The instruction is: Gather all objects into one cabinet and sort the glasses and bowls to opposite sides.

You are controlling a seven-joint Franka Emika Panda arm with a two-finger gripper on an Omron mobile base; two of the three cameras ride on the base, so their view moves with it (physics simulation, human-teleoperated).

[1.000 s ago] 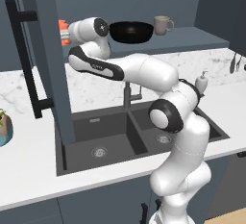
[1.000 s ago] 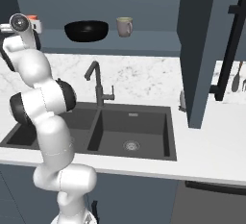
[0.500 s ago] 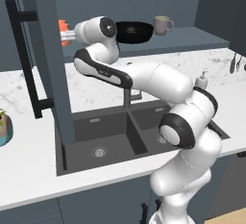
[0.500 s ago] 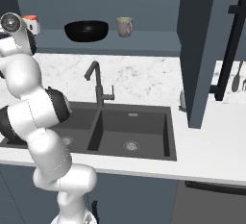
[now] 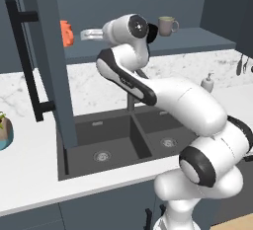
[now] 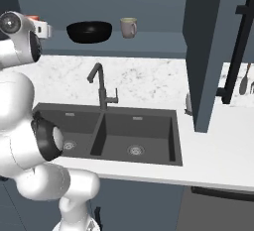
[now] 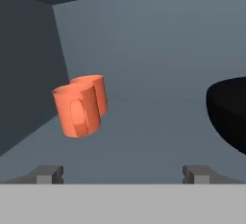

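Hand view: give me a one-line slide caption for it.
Open claw facing two orange cups on the cabinet shelf, black bowl at the right edge.

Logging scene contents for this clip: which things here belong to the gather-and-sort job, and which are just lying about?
Part of the job:
- orange cups, two, on the cabinet shelf
- black bowl, mid-shelf
- grey-beige mug, right of the bowl
- open cabinet door
- claw, open, holding nothing

Just lying about:
- soap dispenser
- potted plant
- faucet
- sink

Two orange cups (image 7: 79,106) stand left on the cabinet shelf (image 6: 149,39), black bowl (image 6: 89,30) and mug (image 6: 129,27) rightward.
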